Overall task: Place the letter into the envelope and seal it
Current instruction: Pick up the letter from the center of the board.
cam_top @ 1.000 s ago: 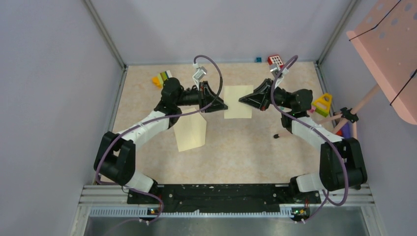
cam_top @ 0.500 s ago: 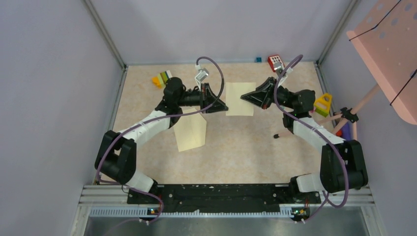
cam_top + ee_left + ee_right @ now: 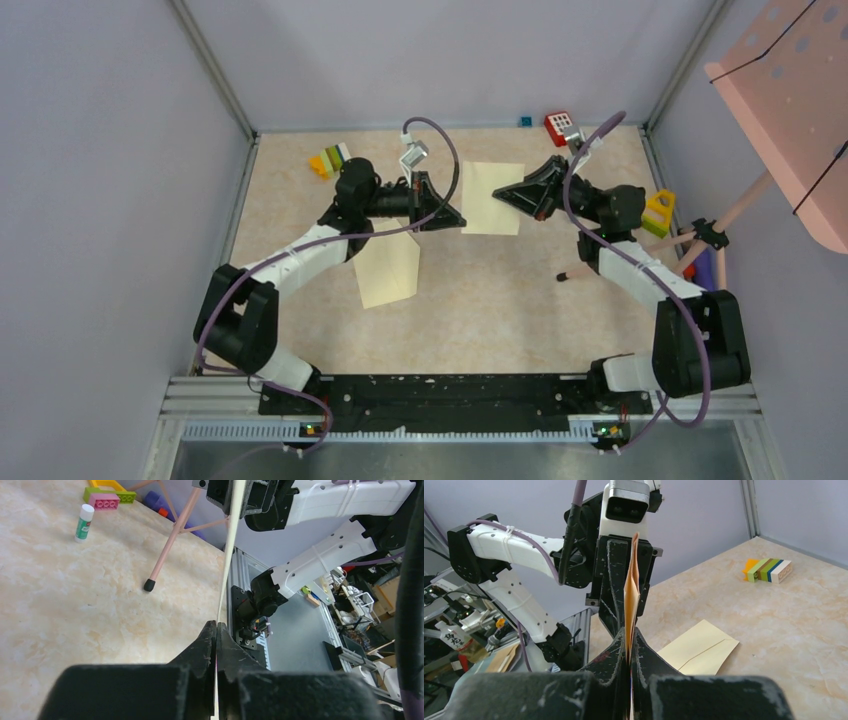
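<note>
One envelope point(image 3: 388, 275) lying flat, near left hand point(image 3: 457, 221)

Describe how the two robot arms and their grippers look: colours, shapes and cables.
The left arm and right arm have white shells between black joints and black bases. A purple cable loops along each. The left gripper and right gripper are black and wedge-shaped, with scuffed tapering fingers.
</note>
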You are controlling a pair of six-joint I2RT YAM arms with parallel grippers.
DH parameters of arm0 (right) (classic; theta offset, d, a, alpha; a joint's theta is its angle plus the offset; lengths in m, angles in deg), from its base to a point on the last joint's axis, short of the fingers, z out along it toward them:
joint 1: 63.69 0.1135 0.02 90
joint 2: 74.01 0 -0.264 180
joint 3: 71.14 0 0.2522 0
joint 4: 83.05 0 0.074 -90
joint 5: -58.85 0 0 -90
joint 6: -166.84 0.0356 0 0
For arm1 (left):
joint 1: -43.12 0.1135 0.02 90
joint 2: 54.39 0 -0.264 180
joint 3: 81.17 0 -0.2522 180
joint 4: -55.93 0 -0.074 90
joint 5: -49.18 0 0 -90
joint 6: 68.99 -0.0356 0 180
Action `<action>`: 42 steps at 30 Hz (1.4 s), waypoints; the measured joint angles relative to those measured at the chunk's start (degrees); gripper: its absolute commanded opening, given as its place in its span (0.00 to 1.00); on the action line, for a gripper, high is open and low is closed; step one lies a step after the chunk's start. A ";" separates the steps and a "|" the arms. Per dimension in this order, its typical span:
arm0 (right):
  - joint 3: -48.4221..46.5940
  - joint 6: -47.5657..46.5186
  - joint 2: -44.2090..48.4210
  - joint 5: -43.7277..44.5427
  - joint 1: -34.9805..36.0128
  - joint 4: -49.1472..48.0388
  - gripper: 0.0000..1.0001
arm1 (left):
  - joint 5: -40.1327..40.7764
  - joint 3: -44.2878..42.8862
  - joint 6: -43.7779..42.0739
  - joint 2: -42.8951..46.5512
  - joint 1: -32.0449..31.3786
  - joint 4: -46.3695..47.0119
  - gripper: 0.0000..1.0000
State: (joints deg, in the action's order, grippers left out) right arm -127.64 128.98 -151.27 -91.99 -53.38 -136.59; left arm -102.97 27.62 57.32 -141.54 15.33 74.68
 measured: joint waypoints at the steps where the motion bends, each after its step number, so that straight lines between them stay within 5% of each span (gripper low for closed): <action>1: 0.00 0.20 0.02 0.00 0.00 -0.09 0.00 | 0.00 -0.02 -0.04 -0.04 -0.07 0.02 0.04; 4: 0.00 0.61 0.09 0.07 0.00 -0.31 0.00 | -0.02 -0.24 -0.11 -0.39 -0.09 0.13 0.30; 9: 0.00 0.66 0.57 0.96 -0.11 -0.48 0.00 | -0.52 -0.52 -0.02 -0.66 -0.17 -0.31 0.37; 11: 0.00 0.68 0.81 1.22 -0.22 -0.48 0.00 | -0.98 -0.52 -0.02 -0.66 -0.31 -0.39 0.32; 13: 0.02 0.92 1.05 1.46 -0.42 -0.48 0.00 | -1.44 -0.52 -0.11 -0.76 -0.52 -0.42 0.01; 16: 0.02 1.11 1.38 1.86 -0.70 -0.52 0.00 | -1.68 -0.68 -0.13 -1.01 -0.83 -0.63 0.00; 17: 0.07 1.14 1.46 1.90 -0.74 -0.55 0.00 | -1.73 -0.74 -0.20 -1.07 -0.87 -0.61 0.03; 20: 0.13 1.49 1.51 2.08 -0.81 -0.57 0.00 | -1.75 -0.94 -0.33 -1.27 -0.96 -0.59 0.32; 24: 0.39 1.73 1.64 2.73 -1.03 -0.70 0.00 | -2.01 -1.11 -0.04 -1.42 -1.01 -0.92 0.37; 26: 0.72 1.99 1.79 3.02 -1.25 -0.74 0.00 | -2.14 -1.18 -0.04 -1.51 -1.05 -0.90 0.31; 29: 0.79 2.16 2.01 3.26 -1.51 -0.83 0.00 | -2.38 -1.27 -0.09 -1.51 -1.11 -1.01 0.00; 32: 0.81 2.54 2.34 3.58 -1.60 -0.90 0.00 | -2.58 -1.44 -0.17 -1.51 -1.22 -1.16 0.00; 33: 0.81 2.58 2.45 3.63 -1.60 -0.90 0.00 | -2.58 -1.49 -0.26 -1.51 -1.27 -1.18 0.02; 36: 0.85 2.60 2.60 3.63 -1.62 -0.90 0.00 | -2.58 -1.57 -0.31 -1.51 -1.27 -1.18 0.30; 42: 0.87 2.58 2.60 3.37 -1.81 -0.92 0.00 | -3.21 -2.40 1.14 -1.51 -0.87 -1.25 0.50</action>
State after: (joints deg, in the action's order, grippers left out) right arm -126.77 131.56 -148.67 -88.62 -55.20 -137.51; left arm -106.19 25.21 58.46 -143.05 14.45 73.44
